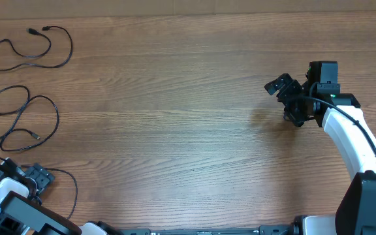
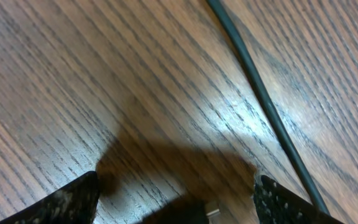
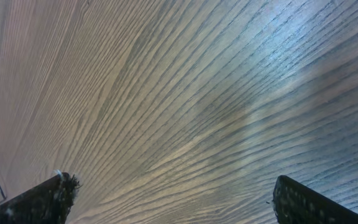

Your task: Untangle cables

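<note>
Oak-toned wood grain runs across the whole table (image 1: 175,117), matte in most places and glossy where the light catches it under my wrists.

Two of the thin black cables already lie apart from each other. The top cable (image 1: 70,49) is a loose open loop at ten o'clock with both small plugs near its upper end. The middle cable (image 1: 57,119) is a slack figure-eight at nine o'clock. Neither touches the other, so I judge the sorting to be mostly done.

The third cable (image 1: 76,192) curves out in one arc from beside my left pincer (image 2: 176,202) at seven o'clock. In the left wrist view it is a smooth, round, rubbery cord crossing the grain diagonally, just at the edge of one finger. My speckled, rough-faced fingers (image 2: 73,199) stand wide apart with only shadowed wood between them, so this pincer holds nothing. A small pale glint sits low between them; I cannot tell whether it is a plug.

My right pincer (image 3: 169,199) hangs over bare wood at two o'clock, spread fully and empty.

I judge the step in hand to be laying out this last cable. The next move calls for centring the cord between my left fingers before gripping. It is thin and limp, and it could slip past the fingertip.
</note>
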Action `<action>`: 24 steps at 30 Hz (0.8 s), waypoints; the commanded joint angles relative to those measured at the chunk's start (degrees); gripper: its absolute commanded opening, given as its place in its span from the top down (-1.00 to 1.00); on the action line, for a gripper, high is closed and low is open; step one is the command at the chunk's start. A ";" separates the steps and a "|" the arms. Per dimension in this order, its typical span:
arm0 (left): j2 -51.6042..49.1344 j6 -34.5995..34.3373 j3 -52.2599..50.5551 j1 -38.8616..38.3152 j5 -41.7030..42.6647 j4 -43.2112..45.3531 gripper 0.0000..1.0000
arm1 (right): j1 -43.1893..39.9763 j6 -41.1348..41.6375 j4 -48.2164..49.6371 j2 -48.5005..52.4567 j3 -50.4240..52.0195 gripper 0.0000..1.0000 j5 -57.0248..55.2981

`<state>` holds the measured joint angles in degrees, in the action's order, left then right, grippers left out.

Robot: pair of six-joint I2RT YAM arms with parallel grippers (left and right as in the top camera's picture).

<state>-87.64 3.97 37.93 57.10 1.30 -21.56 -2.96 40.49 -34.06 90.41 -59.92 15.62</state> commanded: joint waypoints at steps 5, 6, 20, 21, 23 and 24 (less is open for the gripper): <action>-1.25 11.19 -2.62 -0.11 1.42 -1.14 -0.57 | -0.07 -0.22 0.31 0.04 -1.27 -1.00 -0.59; -1.25 12.22 -2.62 -0.11 1.27 -1.16 -0.57 | -0.07 -0.22 0.31 0.04 -1.27 -1.00 -0.59; -6.16 24.30 -2.62 -0.11 5.44 1.62 -0.28 | -0.07 -0.22 0.31 0.04 -1.27 -1.00 -0.59; -7.39 24.30 -2.62 -0.11 5.81 1.46 -0.26 | -0.07 -0.22 0.31 0.04 -1.27 -1.00 -0.59; -9.11 24.11 -2.62 -0.11 5.88 1.53 -0.15 | -0.07 -0.22 0.33 0.04 -1.27 -1.00 -0.59; -9.73 24.09 -2.62 -0.13 5.99 1.88 -0.02 | -0.07 -0.22 0.33 0.04 -1.27 -1.00 -0.59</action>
<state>-90.87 25.67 38.98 57.12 9.45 -18.50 -2.96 40.47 -34.02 90.41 -59.92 15.59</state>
